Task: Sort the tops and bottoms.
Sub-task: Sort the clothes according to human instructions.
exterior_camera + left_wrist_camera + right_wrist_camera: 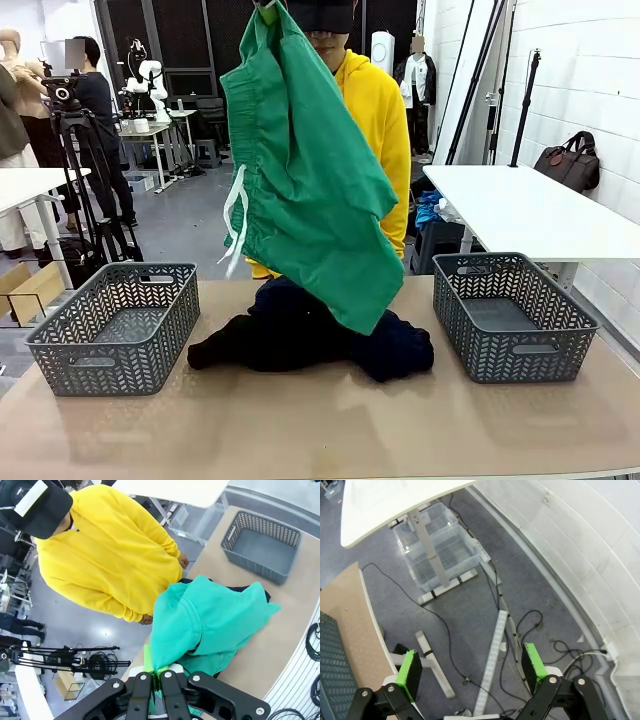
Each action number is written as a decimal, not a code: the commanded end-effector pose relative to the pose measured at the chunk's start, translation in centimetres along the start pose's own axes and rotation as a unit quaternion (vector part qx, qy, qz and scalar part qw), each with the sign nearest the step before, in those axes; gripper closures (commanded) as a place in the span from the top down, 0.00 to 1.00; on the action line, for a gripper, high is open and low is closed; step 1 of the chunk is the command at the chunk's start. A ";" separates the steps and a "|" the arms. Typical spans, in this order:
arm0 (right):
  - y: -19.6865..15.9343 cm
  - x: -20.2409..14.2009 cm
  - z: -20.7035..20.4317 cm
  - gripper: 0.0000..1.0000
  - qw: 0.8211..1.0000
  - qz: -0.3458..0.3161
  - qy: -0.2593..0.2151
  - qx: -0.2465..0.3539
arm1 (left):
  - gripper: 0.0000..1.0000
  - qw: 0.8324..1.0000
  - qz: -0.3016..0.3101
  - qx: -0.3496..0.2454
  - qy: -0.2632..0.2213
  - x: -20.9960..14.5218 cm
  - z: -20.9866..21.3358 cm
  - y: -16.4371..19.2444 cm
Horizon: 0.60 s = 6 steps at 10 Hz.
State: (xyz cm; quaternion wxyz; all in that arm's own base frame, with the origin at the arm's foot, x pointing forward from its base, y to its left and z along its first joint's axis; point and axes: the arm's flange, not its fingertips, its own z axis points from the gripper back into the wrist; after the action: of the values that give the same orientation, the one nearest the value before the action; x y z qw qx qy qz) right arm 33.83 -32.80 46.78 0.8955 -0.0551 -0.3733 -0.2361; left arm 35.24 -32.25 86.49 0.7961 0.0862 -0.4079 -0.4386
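I'm looking across a tan table (320,430) in a busy workshop. The left gripper (157,676) is pinching a fold of the bright green garment (305,180) between its fully closed fingers (141,687). Just beyond the tips the soft, creased cloth is hanging with its white cords (234,215) dangling, and its top edge is running out of the front view. Farther below, the dark garments (300,335) are lying heaped and partly hidden, too merged for me to separate. Lattice-walled grey baskets, left basket (110,365) and right basket (510,360), are flanking them. The person's yellow hoodie (105,555) is showing behind. The right gripper (471,667) is spreading its pads (410,672) wide on nothing, with floor cables (445,630) beyond.
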 end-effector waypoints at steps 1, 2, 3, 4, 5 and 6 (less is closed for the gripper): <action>0.1 -0.1 0.2 1.00 1.000 0.006 0.003 -0.002 | 0.00 1.000 0.011 0.022 0.005 -0.1 1.1 -0.5; 0.1 -0.1 0.2 1.00 1.000 0.006 0.003 -0.002 | 0.00 1.000 0.016 0.014 0.006 -0.4 1.4 -0.2; 0.1 -0.1 0.2 1.00 1.000 0.006 0.003 -0.002 | 0.00 1.000 0.000 0.003 -0.002 0.1 0.6 -0.2; 0.1 -0.1 0.2 1.00 1.000 0.006 0.003 -0.002 | 0.00 1.000 0.000 0.003 -0.002 0.1 0.6 -0.2; 0.1 -0.1 0.2 1.00 1.000 0.006 0.003 -0.002 | 0.00 1.000 0.000 0.003 -0.002 0.1 0.6 -0.2; 0.1 -0.1 0.2 1.00 1.000 0.006 0.003 -0.002 | 0.00 1.000 0.000 0.003 -0.002 0.1 0.6 -0.2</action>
State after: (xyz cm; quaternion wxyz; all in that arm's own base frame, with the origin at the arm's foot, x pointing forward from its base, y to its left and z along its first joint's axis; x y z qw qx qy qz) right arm 33.82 -32.80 46.79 0.8955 -0.0551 -0.3733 -0.2361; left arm 35.06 -32.41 86.41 0.7986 0.0875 -0.4046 -0.4369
